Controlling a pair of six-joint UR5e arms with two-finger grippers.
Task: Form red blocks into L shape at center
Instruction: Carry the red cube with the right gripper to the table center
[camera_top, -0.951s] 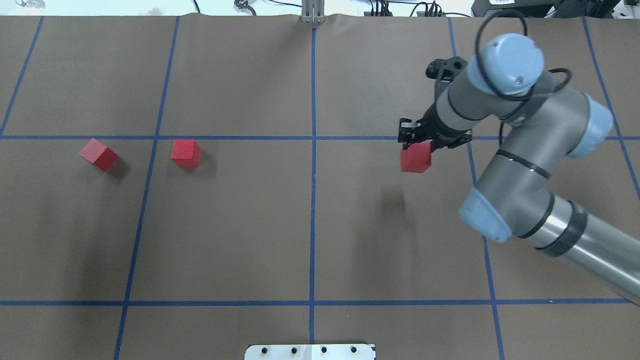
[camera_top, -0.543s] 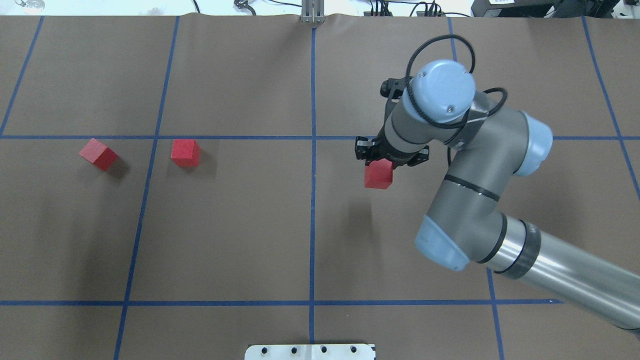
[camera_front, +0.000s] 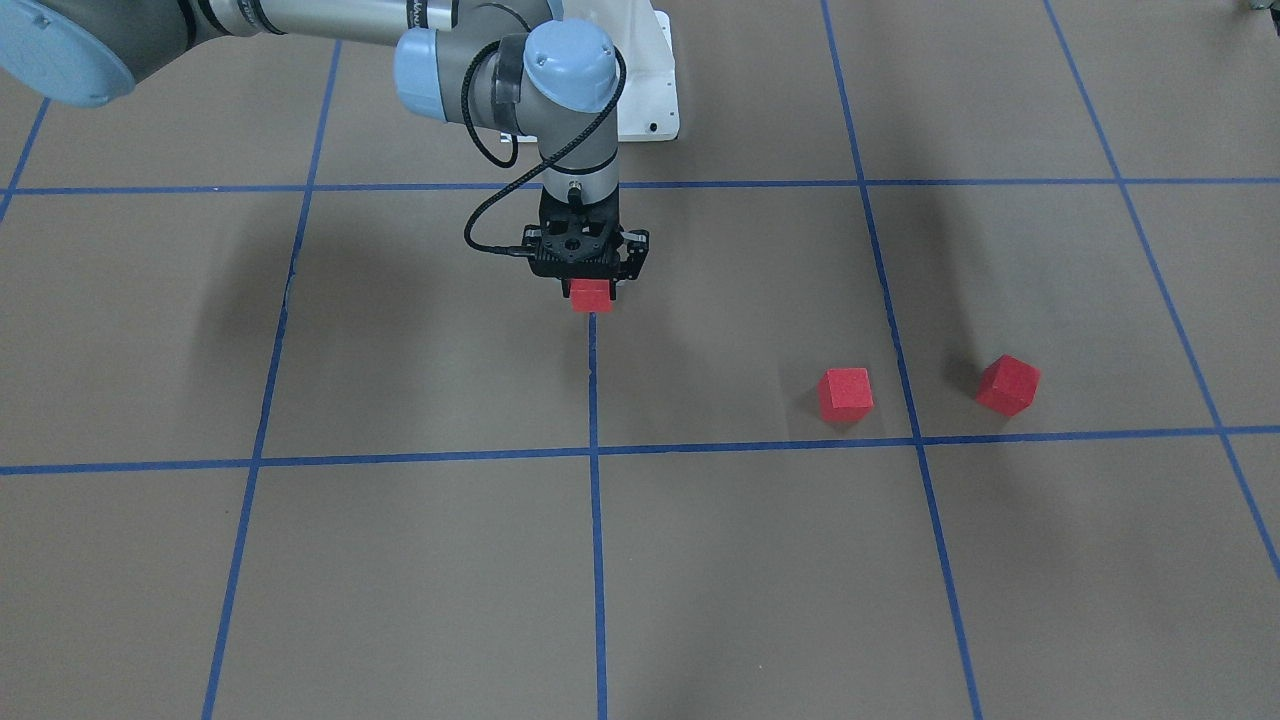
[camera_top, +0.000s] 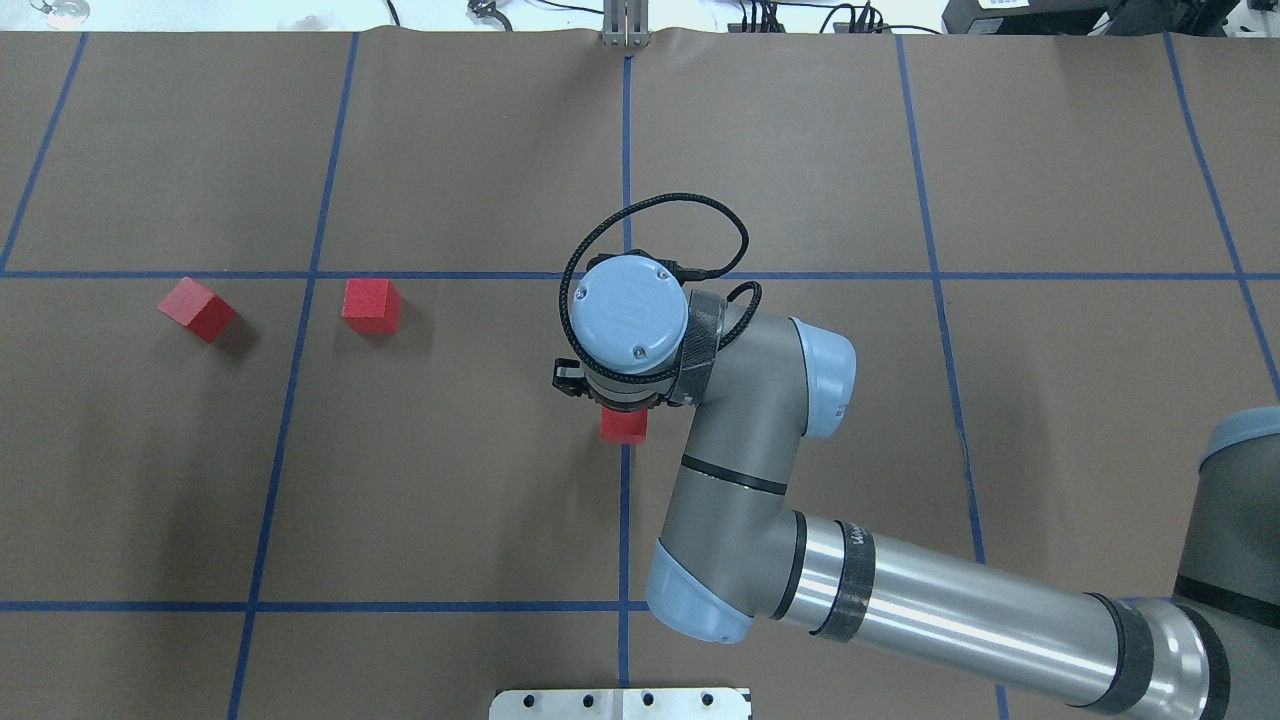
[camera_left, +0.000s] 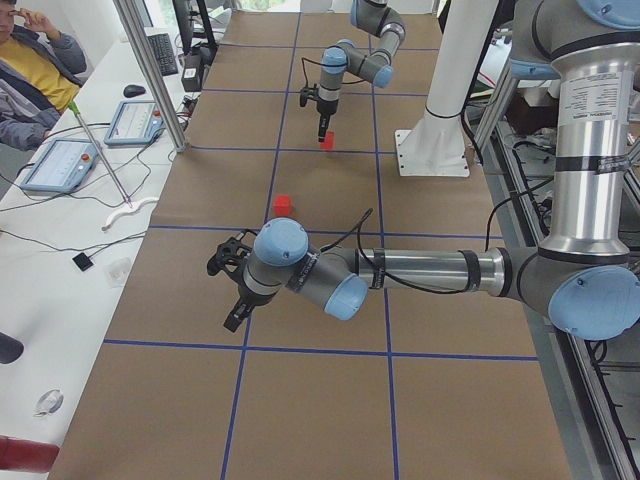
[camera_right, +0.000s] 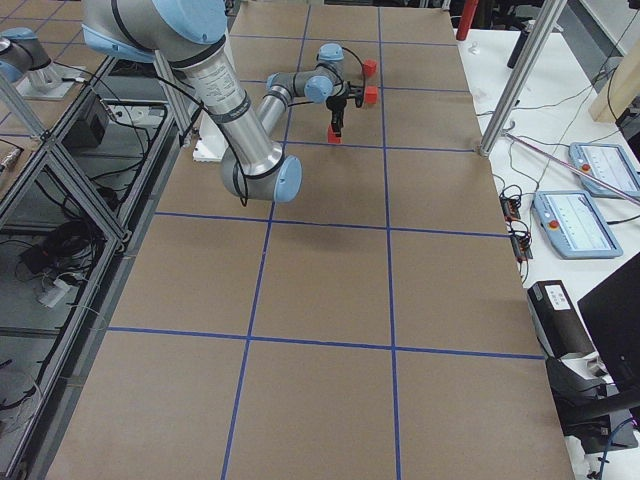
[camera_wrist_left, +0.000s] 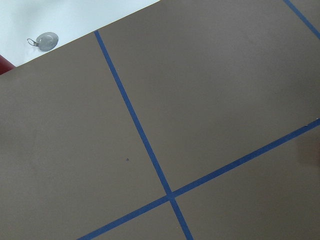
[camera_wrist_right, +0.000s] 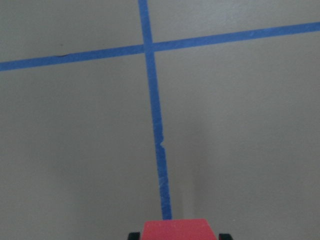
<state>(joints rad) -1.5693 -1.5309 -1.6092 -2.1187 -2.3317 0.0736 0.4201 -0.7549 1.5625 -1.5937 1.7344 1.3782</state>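
My right gripper (camera_front: 590, 288) is shut on a red block (camera_front: 590, 296), also seen in the overhead view (camera_top: 624, 426). It holds the block right over the middle vertical blue tape line (camera_top: 625, 500), low over the brown floor; I cannot tell if it touches. The right wrist view shows the block's top (camera_wrist_right: 180, 229) over that line. Two more red blocks lie on the left side: one (camera_top: 371, 305) just right of the left tape line, one (camera_top: 197, 309) rotated and further left. My left gripper (camera_left: 234, 316) shows only in the exterior left view, empty, but I cannot tell whether it is open or shut.
The white metal base plate (camera_top: 620, 703) sits at the near edge of the floor. My right arm (camera_top: 900, 600) stretches across the near right squares. My left arm (camera_left: 400, 272) reaches high over the floor at its end. A seated person (camera_left: 30, 70) is beside the table.
My right gripper has carried the red block leftward and nearer, from the right square to the middle tape line. The two left blocks have not moved.
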